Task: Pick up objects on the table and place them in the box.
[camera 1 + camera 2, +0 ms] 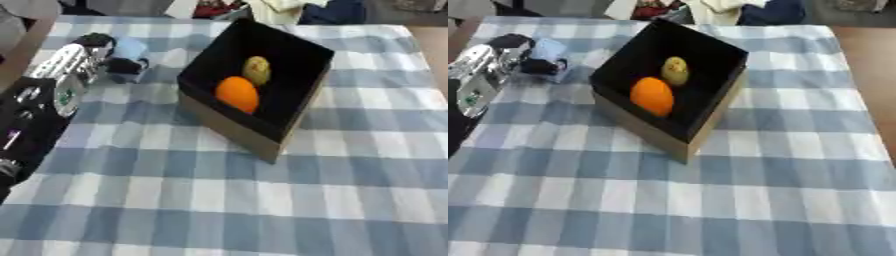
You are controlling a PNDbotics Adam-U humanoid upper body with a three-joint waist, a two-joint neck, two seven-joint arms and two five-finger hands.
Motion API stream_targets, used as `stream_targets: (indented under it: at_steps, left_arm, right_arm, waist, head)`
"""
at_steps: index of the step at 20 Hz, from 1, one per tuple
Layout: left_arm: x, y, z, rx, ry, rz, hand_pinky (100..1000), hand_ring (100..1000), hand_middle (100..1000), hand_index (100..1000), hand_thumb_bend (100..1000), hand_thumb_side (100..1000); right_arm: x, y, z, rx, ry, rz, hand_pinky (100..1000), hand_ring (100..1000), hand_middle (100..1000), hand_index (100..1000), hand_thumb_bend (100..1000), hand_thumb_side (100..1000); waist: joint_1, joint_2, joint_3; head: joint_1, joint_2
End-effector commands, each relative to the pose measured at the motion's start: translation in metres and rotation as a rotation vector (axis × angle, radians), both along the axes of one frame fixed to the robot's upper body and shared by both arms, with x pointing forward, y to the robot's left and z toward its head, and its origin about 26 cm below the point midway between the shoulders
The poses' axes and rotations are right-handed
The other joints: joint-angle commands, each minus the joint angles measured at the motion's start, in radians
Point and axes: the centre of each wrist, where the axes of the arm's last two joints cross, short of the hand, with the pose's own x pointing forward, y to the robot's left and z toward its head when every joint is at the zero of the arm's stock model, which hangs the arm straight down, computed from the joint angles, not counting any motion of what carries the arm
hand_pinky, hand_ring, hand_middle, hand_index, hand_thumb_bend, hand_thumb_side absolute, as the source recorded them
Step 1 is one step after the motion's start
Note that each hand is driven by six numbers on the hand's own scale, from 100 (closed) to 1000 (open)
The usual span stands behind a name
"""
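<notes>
- Clutter (262, 7) runs along the far table edge: red, pale yellow and dark blue stuff, too blurred to identify.
- Nothing lies on the cloth (227, 200) between the left hand (109, 55) and the box (241, 127); the box's far-left wall is the one facing the hand.
- Cloth: blue-and-white check, flat, covers the table; bare brown tabletop shows at the right edge.
- Box: open top, square, black inside, brown cardboard outside, set corner-on to the camera, at centre of the table.
- In the box: an orange (237, 93), round and smooth, and a smaller yellow-green fruit (256, 70), oval, just behind it. They look to be touching or nearly so; can't tell which.
- Left arm: silver and black, comes in from the left edge, reaching to the far left of the table.
- Left hand has dark fingers curled round a pale blue object (550, 51), boxy, soft-edged; can't make out what it is. It sits left of the box, apart from it.
- Can't tell whether the blue object is lifted or resting on the cloth.
- Right hand isn't visible in either view.
</notes>
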Motion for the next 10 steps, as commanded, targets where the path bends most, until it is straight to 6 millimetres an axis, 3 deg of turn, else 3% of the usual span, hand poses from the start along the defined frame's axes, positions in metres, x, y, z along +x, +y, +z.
stream_targets:
  at_steps: [1,5,10]
  left_arm:
    - [-0.002,0.000,0.014,0.018,-0.026,-0.012,653,829,723,665,100,556]
    - [-0.003,-0.002,0.019,0.014,-0.029,-0.030,634,817,703,617,100,465]
    - [-0.005,-0.005,0.026,0.010,-0.048,-0.045,626,808,691,588,100,473]
  right_arm:
    - [-0.003,-0.004,0.009,-0.005,-0.024,-0.004,979,967,786,872,100,749]
    - [-0.004,-0.003,0.008,-0.002,-0.019,-0.002,979,967,785,872,100,748]
    - [-0.004,-0.003,0.006,0.002,-0.014,-0.001,980,967,784,872,100,746]
  waist:
    - [0.002,-0.033,0.002]
    - [0.002,-0.039,0.003]
    - [0.003,-0.045,0.007]
  head:
    - [-0.001,0.000]
    - [-0.002,0.004]
    - [-0.002,0.008]
